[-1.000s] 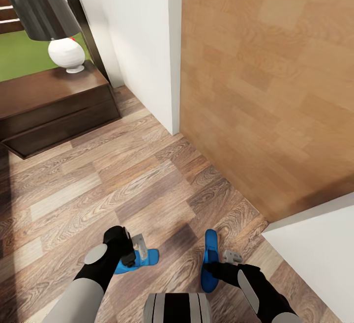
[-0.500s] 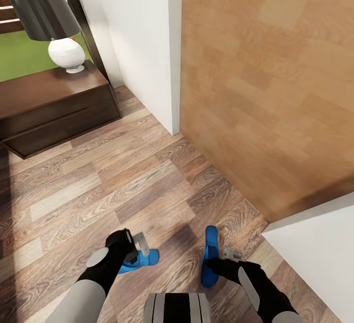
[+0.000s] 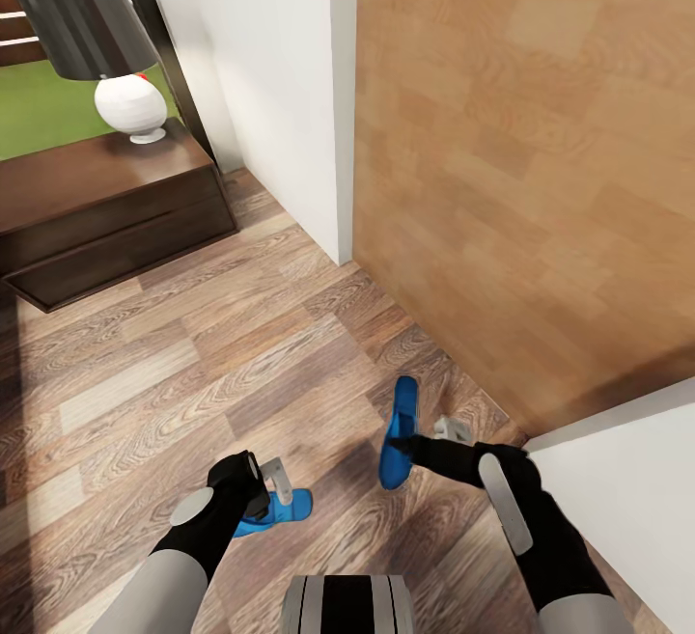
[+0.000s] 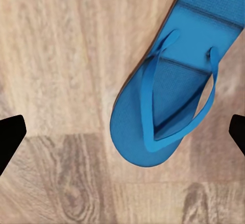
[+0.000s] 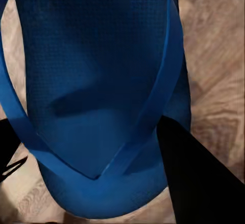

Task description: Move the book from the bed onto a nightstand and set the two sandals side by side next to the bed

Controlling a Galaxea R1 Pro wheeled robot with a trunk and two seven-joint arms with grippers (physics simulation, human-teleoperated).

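Observation:
Two bright blue sandals are on the wood-plank floor just ahead of my base. One sandal (image 3: 290, 507) (image 4: 168, 96) lies flat, strap up, under my left gripper (image 3: 268, 497) (image 4: 125, 131), whose fingers stand wide open on either side of it without touching. My right gripper (image 3: 413, 445) (image 5: 102, 168) is shut on the other sandal (image 3: 398, 427) (image 5: 97, 81), pinching its toe end and holding it tilted just off the floor. The book and the bed are out of view.
A low dark-brown cabinet (image 3: 97, 200) with a white lamp base (image 3: 130, 105) and dark shade stands at the back left. A white wall corner (image 3: 290, 84) and a light wood panel (image 3: 531, 132) rise ahead and to the right. A white surface (image 3: 627, 509) closes the near right.
My right gripper has carried its sandal forward and slightly left, tilting it. The left gripper has barely moved above the other sandal, which has stayed in place.

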